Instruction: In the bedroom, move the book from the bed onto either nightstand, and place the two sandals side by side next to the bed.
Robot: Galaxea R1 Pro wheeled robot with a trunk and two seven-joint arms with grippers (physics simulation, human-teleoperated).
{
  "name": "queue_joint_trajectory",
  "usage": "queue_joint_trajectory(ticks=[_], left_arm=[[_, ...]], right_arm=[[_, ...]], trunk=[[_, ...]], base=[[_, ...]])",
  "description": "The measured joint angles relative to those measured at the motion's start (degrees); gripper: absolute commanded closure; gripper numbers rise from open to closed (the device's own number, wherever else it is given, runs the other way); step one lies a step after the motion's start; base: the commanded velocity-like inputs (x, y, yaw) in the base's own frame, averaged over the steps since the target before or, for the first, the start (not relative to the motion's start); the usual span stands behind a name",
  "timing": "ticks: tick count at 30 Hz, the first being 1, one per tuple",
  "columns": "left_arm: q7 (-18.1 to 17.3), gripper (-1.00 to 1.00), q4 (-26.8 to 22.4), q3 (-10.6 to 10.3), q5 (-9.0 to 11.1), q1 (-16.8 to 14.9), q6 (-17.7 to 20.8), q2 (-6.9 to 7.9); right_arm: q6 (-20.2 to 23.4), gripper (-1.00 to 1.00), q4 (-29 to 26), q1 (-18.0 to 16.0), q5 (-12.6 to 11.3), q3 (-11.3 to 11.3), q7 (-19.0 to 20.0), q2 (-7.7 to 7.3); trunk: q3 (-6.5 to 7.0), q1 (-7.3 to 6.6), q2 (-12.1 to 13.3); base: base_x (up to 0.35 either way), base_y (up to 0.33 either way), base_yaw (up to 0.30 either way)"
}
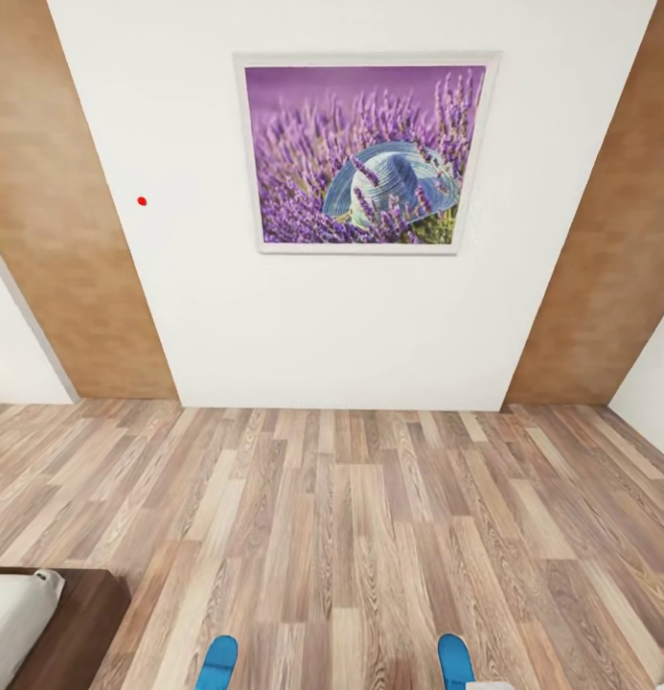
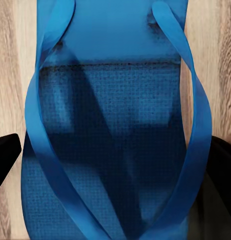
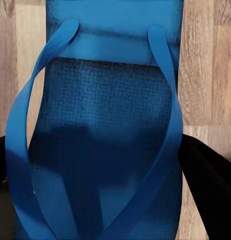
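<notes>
Two blue sandals show their tips at the near picture edge, the left sandal and right sandal well apart. Each wrist camera sits close over one; each pincer holds its sandal off the floor. The bed corner lies near left.

You have two blue sandals: one at the head view's lower left, one at lower right, both held in your grippers above the floor. Each wrist view gives you one sandal close up, with two straps apiece: left wrist, right wrist. One bed corner at the head view's lower left. One framed picture on the wall. One red dot on that wall. Two wood wall panels, one at left, one at right.
</notes>
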Motion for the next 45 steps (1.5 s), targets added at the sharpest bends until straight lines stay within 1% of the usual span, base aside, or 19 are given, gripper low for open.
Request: queue_joint_trajectory(ticks=[45], left_arm=[[0.00,1.00,0.00,-0.02,0.00,0.03,0.00,0.00]], right_arm=[[-0.02,1.00,0.00,0.00,-0.01,0.01,0.00,0.06]], trunk=[[0.00,0.00,0.00]], base=[[0.267,0.000,0.000]])
